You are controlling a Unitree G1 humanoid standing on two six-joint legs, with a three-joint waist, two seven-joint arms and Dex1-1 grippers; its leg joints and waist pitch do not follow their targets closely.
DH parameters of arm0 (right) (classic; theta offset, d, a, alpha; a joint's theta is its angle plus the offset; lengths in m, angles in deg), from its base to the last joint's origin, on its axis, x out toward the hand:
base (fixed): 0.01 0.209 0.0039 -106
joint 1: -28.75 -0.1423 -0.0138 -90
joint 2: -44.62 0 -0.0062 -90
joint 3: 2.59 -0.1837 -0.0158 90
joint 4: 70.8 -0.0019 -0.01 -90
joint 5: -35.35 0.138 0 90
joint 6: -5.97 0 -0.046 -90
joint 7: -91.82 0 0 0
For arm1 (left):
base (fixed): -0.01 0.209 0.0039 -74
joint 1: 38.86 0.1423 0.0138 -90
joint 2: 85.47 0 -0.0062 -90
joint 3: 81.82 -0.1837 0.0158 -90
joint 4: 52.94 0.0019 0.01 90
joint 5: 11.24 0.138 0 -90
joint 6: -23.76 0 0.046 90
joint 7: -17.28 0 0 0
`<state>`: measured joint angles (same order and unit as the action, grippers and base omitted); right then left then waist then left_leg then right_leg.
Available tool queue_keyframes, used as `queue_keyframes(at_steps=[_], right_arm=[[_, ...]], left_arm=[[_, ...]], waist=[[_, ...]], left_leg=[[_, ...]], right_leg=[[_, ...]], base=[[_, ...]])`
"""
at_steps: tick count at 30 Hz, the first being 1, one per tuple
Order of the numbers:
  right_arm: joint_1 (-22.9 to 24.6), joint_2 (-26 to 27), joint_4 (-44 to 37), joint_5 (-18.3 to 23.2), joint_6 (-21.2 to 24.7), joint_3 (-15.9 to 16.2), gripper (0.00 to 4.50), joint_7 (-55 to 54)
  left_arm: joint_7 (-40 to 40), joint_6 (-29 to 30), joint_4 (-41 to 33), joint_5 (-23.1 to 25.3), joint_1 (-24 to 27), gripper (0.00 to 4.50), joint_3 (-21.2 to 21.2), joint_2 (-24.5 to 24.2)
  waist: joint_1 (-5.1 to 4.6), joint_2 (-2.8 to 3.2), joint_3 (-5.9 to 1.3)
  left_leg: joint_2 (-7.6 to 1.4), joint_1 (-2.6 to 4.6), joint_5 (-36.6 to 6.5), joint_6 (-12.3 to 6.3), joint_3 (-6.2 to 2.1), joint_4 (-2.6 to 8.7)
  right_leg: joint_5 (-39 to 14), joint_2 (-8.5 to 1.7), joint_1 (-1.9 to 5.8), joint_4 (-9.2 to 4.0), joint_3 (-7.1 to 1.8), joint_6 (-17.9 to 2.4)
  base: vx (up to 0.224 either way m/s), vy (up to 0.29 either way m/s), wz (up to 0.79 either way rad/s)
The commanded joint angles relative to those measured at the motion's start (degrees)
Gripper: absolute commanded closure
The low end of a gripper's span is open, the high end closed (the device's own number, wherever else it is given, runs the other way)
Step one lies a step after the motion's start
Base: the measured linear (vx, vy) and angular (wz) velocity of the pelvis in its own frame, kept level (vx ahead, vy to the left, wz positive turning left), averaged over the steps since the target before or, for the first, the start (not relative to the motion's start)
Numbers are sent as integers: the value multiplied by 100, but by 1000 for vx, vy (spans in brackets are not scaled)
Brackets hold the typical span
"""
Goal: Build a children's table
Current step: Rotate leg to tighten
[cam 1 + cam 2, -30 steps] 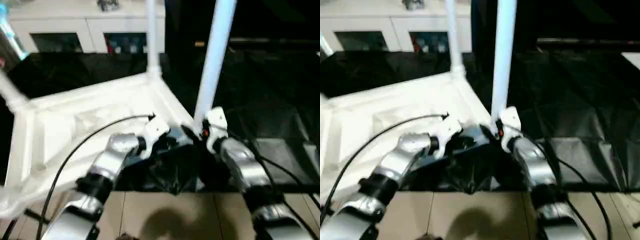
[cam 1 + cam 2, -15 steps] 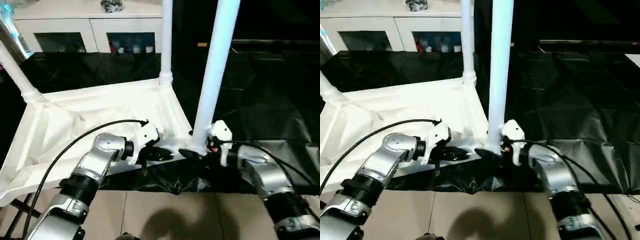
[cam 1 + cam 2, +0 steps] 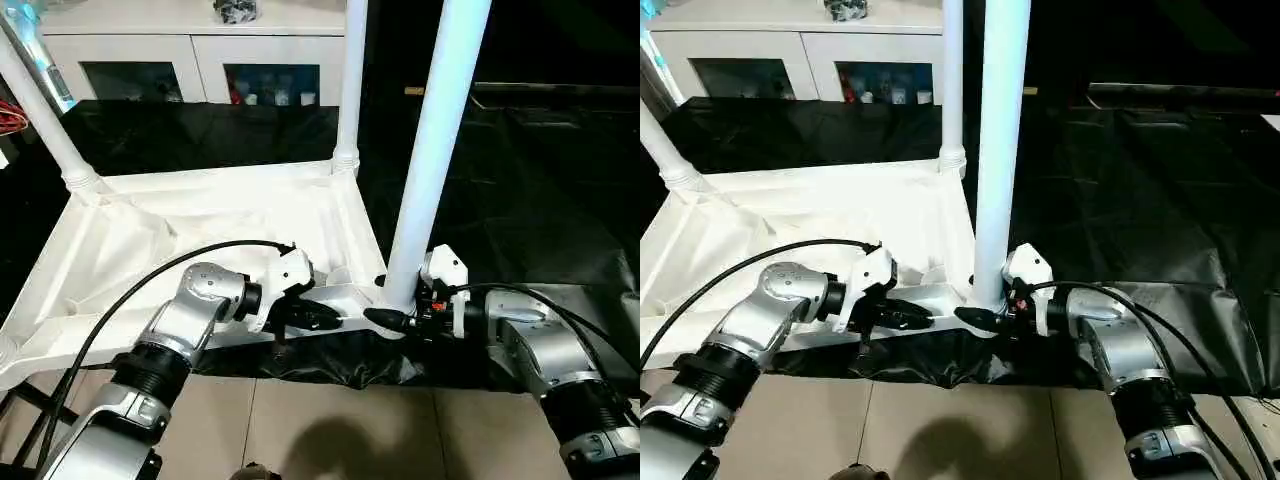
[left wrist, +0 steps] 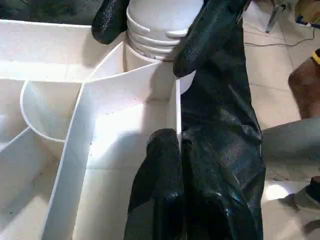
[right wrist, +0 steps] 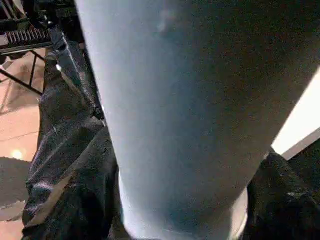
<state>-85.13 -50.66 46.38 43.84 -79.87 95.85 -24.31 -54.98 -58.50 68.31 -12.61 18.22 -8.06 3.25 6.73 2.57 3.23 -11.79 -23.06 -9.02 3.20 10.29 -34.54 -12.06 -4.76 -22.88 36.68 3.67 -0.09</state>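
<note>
The inverted table top (image 3: pixel 210 235) is shown lying ribbed side up on black sheeting (image 3: pixel 520 200), occupying the left and centre of the scene, with a white cabinet (image 3: pixel 190 45) beyond it at the far side. Three legs are seen standing upright in corner sockets: one at the far left (image 3: pixel 45 115), one at the far right corner (image 3: pixel 350 85), and the near-right leg (image 3: pixel 435 150), whose long axis is vertical. The right gripper (image 3: pixel 400 318) is placed at the base of the near-right leg, its two black fingers set either side of the ribbed foot (image 4: pixel 155 27) just above the socket, so the jaws are judged clamped on that leg. The left gripper (image 3: pixel 318 320) is held just to the left along the near rim (image 4: pixel 172 107), one finger (image 4: pixel 157 165) pressed against the rim wall; whether its jaws grip the rim cannot be told. The leg lies directly within the right jaws, making the right arm the nearer; any further seating is judged to run straight down along the leg's axis
</note>
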Motion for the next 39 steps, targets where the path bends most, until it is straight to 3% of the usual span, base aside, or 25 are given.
queue_keyframes(at_steps=[1, 2, 3, 4, 6, 8, 10, 12, 14, 16, 20, 22, 24, 27, 28, 31, 32, 33, 35, 38, 39], right_arm=[[104, 154, -180, 44, 90, 233, 173, 36], [133, 204, -199, 45, 122, 218, 173, -66], [158, 321, -173, 6, 133, 166, 174, -341], [135, 469, -75, -44, 183, 82, 175, -704], [90, 635, 59, -118, 198, 0, 175, -1107], [-216, 1120, 665, -331, 117, -273, 176, -2436], [-453, 1394, 1085, -420, 76, -456, 176, -3268], [-675, 1607, 1423, -415, 128, -633, 176, -3918], [-939, 1850, 1740, -332, 113, -798, 176, -4446], [-1048, 1991, 1810, -278, 52, -863, 176, -4571], [-1060, 2026, 1724, -319, -107, -878, 176, -4432], [-1064, 2025, 1727, -299, -203, -944, 120, -4296], [-1039, 1939, 1658, -291, -234, -930, 106, -4127], [-1027, 1879, 1623, -295, -247, -892, 80, -4041], [-934, 1520, 1443, -489, -305, -656, 80, -3726], [-808, 1192, 1219, -490, -297, -559, 80, -3258], [-715, 1005, 1046, -423, -247, -531, 80, -2871], [-693, 960, 1011, -412, -225, -517, 80, -2776], [-629, 786, 931, -435, -217, -469, 80, -2476], [-512, 519, 774, -358, -188, -423, 80, -1904], [-369, 301, 504, -151, -35, -364, 80, -1267]], left_arm=[[11, -16, -178, -122, -77, 450, -82, 174], [104, 1, -148, -113, -97, 450, -54, 214], [343, 47, -74, -75, -145, 450, 8, 306], [658, 111, 7, -29, -200, 450, 89, 412], [935, 116, 69, -11, -246, 450, 169, 521], [1915, 339, 236, 129, -400, 450, 387, 797], [2486, 479, 305, 204, -480, 450, 506, 966], [2834, 571, 286, 211, -512, 450, 592, 1126], [3066, 663, 157, 199, -494, 450, 625, 1313], [3095, 620, 86, 199, -451, 450, 584, 1397], [2958, 434, 88, 241, -410, 450, 470, 1406], [2826, 340, 62, 252, -374, 450, 390, 1382], [2599, 274, -43, 212, -310, 450, 315, 1303], [2487, 256, -111, 180, -275, 450, 277, 1256], [2044, 148, -258, 122, -193, 450, 144, 1029], [1770, 120, -311, 83, -174, 450, 103, 857], [1623, 85, -265, 81, -203, 450, 102, 765], [1586, 77, -249, 81, -212, 450, 100, 747], [1435, 35, -185, 85, -251, 450, 87, 675], [1172, 33, -143, 43, -302, 450, 70, 582], [955, 83, -98, -41, -347, 450, 87, 547]], waist=[[-9, -90, -438], [-6, -89, -441], [-1, -48, -440], [-19, -82, -431], [-34, -82, -418], [-72, -106, -395], [-130, -101, -390], [-172, -97, -396], [-170, -142, -420], [-172, -130, -430], [-153, -116, -468], [-150, -118, -472], [-142, -144, -452], [-145, -129, -432], [-127, -126, -430], [-124, -120, -441], [-127, -86, -440], [-129, -102, -440], [-120, -80, -459], [-94, -83, -459], [-70, -105, -453]], left_leg=[[-146, 137, -1022, -389, -34, 360], [-146, 137, -1020, -384, -37, 363], [-146, 139, -1027, -370, -42, 363], [-141, 144, -1132, -305, -43, 378], [-135, 161, -1281, -231, -46, 394], [-128, 167, -1378, -134, -39, 414], [-118, 182, -1563, 66, -66, 441], [-122, 179, -1556, 63, -66, 443], [-109, 152, -1270, -52, -46, 417], [-101, 125, -1127, -114, -50, 408], [-99, 106, -682, -345, -37, 364], [-97, 111, -624, -435, -29, 356], [-100, 114, -762, -478, -23, 366], [-117, 129, -935, -395, -25, 387], [-123, 136, -965, -345, -37, 395], [-123, 131, -956, -344, -28, 382], [-123, 126, -922, -351, -31, 381], [-115, 120, -928, -377, -27, 379], [-122, 125, -786, -443, -26, 358], [-117, 124, -820, -496, -21, 347], [-117, 123, -836, -549, -10, 344]], right_leg=[[-551, -333, 260, -452, -230, -1389], [-541, -337, 265, -451, -227, -1396], [-528, -334, 258, -445, -226, -1399], [-635, -337, 258, -468, -228, -1385], [-894, -340, 251, -505, -224, -1346], [-1160, -343, 212, -533, -231, -1306], [-1603, -361, 226, -571, -212, -1178], [-1517, -361, 219, -572, -225, -1151], [-1164, -358, 230, -540, -233, -1159], [-979, -355, 253, -520, -226, -1178], [-47, -321, 281, -424, -218, -1295], [118, -327, 291, -416, -214, -1351], [-114, -346, 291, -449, -214, -1369], [-472, -347, 275, -482, -219, -1317], [-558, -345, 287, -490, -210, -1288], [-414, -340, 283, -467, -227, -1267], [-347, -336, 285, -456, -228, -1274], [-297, -322, 292, -465, -222, -1272], [56, -319, 290, -422, -218, -1390], [77, -320, 303, -423, -211, -1444], [72, -307, 312, -430, -208, -1459]], base=[[0, 0, 0], [0, 0, 0], [0, 0, 0], [0, 0, 0], [0, 0, 0], [0, 0, 0], [0, 0, 0], [0, 0, 0], [0, 0, 0], [0, 0, 0], [0, 0, 0], [0, 0, 0], [0, 0, 0], [0, 0, 0], [0, 0, 0], [0, 0, 0], [0, 0, 0], [0, 0, 0], [0, 0, 0], [0, 0, 0], [0, 0, 0]])
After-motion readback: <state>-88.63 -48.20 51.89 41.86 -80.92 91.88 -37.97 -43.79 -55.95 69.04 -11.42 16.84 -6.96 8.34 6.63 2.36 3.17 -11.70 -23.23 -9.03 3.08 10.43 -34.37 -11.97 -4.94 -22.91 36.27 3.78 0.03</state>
